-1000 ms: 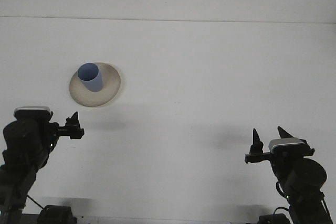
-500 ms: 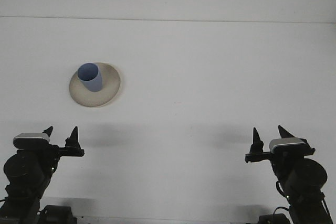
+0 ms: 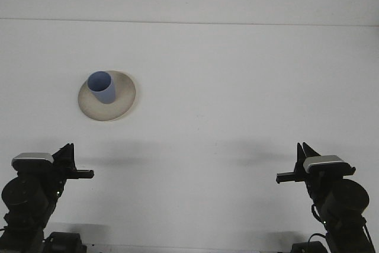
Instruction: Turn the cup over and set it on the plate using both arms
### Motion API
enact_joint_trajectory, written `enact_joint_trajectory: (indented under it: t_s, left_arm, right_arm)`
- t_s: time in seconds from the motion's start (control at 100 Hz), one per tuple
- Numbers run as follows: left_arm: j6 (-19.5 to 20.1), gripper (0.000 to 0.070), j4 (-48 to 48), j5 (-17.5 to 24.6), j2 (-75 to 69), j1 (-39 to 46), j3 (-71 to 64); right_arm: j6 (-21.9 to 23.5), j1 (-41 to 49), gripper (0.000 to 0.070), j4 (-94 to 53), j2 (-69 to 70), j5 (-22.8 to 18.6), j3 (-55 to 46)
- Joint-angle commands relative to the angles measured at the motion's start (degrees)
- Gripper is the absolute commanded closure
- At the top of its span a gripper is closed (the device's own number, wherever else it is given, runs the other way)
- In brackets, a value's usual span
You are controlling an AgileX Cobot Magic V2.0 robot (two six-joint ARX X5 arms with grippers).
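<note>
I see both arms low at the near edge; left gripper (image 3: 66,151) and right gripper (image 3: 303,150) fingers closed, pointing forward.

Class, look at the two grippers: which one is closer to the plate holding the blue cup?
The left gripper: the plate with the blue cup lies on its side of the table; the right gripper is far across.

One blue cup (image 3: 102,87) stands mouth-up on one round beige plate (image 3: 121,102) (a single piece of each, nothing stacked). Both lie ahead of the left gripper (image 3: 66,150) and slightly to its right, well apart from it, and far to the left of the right gripper (image 3: 303,149). Two grippers show in all, one per arm, over one white table (image 3: 237,87).
</note>
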Motion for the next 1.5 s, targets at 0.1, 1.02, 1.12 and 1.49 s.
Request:
enact_joint_trajectory:
  t_s: [0.1,1.02,1.12,1.49]
  left_arm:
    - [-0.31,0.0692,0.5,0.24,0.2,-0.02,0.68]
    - [-0.02,0.069,1.84,-0.92,-0.09,0.02,0.7]
    - [0.7,0.069,4.83,-1.07,-0.9,0.02,0.33]
    - [0.94,0.069,21.62,-1.05,-14.05,0.02,-16.15]
  right_arm:
    - [0.42,0.13,0.07,0.7,0.07,-0.02,0.35]
    - [0.42,0.13,0.07,0.7,0.07,-0.02,0.35]
    - [0.42,0.13,0.07,0.7,0.07,-0.02,0.35]
    - [0.42,0.13,0.07,0.7,0.07,-0.02,0.35]
